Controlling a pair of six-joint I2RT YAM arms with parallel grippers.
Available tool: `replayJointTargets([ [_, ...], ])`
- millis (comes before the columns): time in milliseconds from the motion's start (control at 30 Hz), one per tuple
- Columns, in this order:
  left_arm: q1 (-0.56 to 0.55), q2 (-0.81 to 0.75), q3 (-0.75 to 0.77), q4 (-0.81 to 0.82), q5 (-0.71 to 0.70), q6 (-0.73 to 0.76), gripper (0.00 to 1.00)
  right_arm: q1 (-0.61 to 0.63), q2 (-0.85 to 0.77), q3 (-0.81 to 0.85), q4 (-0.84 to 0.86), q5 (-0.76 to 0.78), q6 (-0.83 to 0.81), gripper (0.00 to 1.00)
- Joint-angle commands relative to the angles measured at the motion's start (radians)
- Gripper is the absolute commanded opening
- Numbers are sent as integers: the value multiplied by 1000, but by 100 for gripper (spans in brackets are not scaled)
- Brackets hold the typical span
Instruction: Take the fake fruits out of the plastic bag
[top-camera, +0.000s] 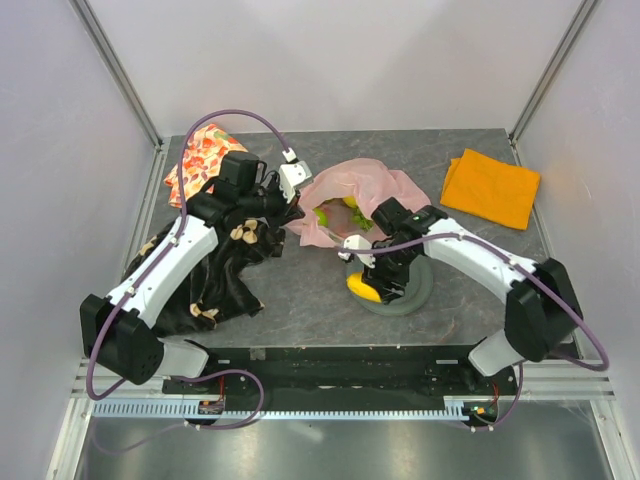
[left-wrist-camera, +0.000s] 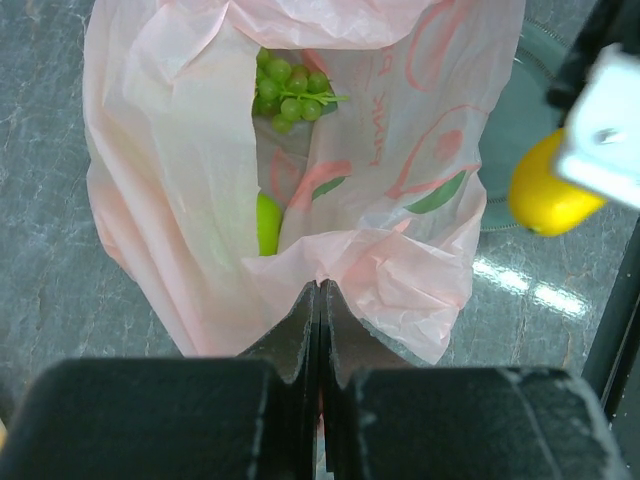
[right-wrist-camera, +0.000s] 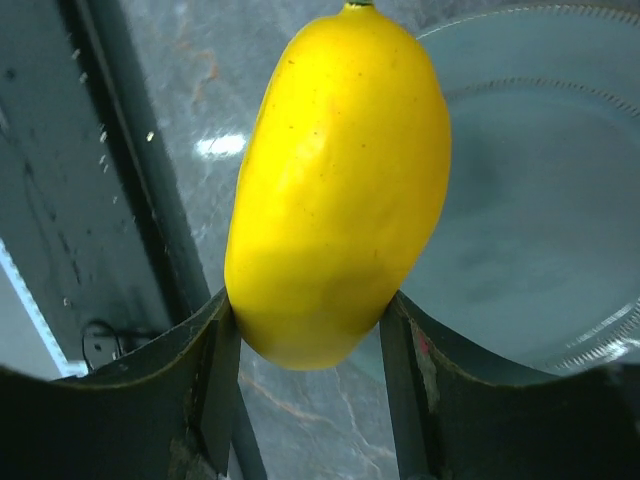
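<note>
Slippage is the main hazard: the right gripper (right-wrist-camera: 308, 312) pinches the glossy yellow mango (right-wrist-camera: 340, 180) by one end only, at the edge of the grey plate (right-wrist-camera: 540, 200), so an off-centre release could send the smooth fruit rolling onto the table (top-camera: 300, 300). The left gripper (left-wrist-camera: 320, 300), fingers pressed together on the plastic bag (left-wrist-camera: 180, 150), could tear its thin film. Pink, translucent and crinkled, the bag lies mid-table beside the plate, green grapes (left-wrist-camera: 292, 90) and another green fruit (left-wrist-camera: 266, 225) inside.

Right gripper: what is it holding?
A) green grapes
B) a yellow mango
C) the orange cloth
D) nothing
B: the right gripper clamps a yellow mango by the rim of the plate, while the left gripper pinches the bag.
</note>
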Motion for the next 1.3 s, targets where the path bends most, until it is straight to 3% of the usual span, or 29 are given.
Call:
replayJointTargets([
  [0,5,-27,14,33,-2,-32,2,0,106,9,165,57,214,17],
  [200,11,-33,9,27,-5,-24,2,2,232,77,221,52,379,17],
  [433,13,-16,23,25,10,-27,2,0,249,55,239,91,449,20],
  [500,13,-7,34,25,23,-32,2,0,238,45,231,85,457,27],
  [567,11,-1,43,27,27,-33,2,2,228,29,225,69,460,40],
  [600,13,1,46,25,29,-33,2,2,217,23,219,66,460,54],
  [667,13,4,52,25,29,-35,3,2,203,23,210,31,434,64],
  [833,11,10,49,27,38,-35,4,2,209,75,136,-43,382,67],
  [1167,13,-1,40,31,43,-37,4,2,209,196,-28,-21,304,81],
  [1267,13,-4,37,30,41,-35,4,-4,192,299,-153,-7,224,86],
])
